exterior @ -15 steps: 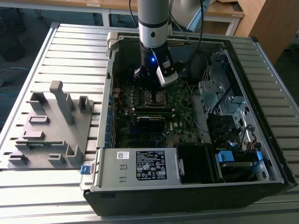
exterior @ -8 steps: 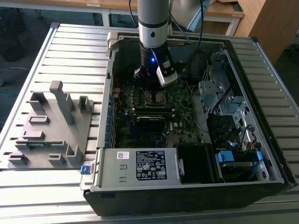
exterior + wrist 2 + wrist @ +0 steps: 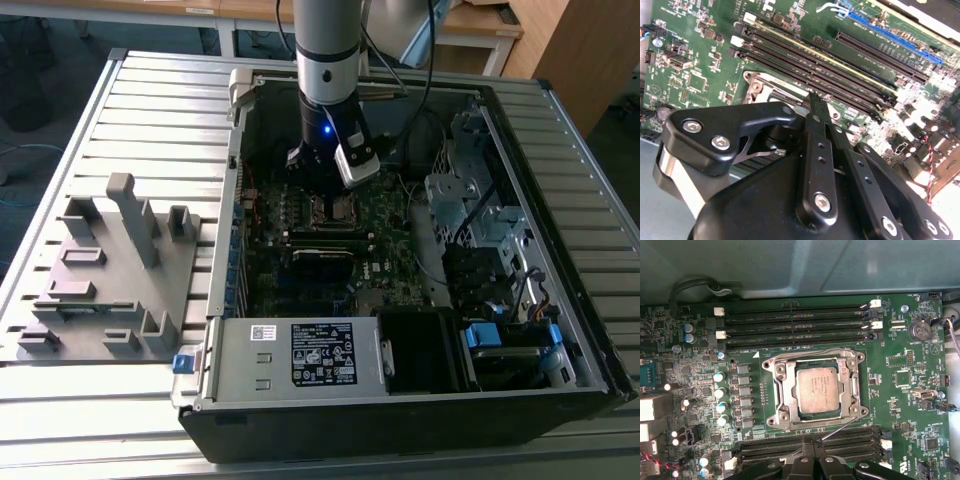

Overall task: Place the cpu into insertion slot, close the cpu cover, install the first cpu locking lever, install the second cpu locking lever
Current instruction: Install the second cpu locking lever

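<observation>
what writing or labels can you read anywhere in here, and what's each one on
Nothing is clear enough to quote.
Black-and-white label on the grey metal box: print too small to read.
Small white sticker beside that label: too small to read.
Markings on the cpu: too faint to read.
White lettering on the green board: blurred, unreadable.

Ribbed silver-grey aluminium tabletop in the exterior view; pale wooden desks on white legs behind it; wooden cabinet at the view's right; dark floor.
</observation>
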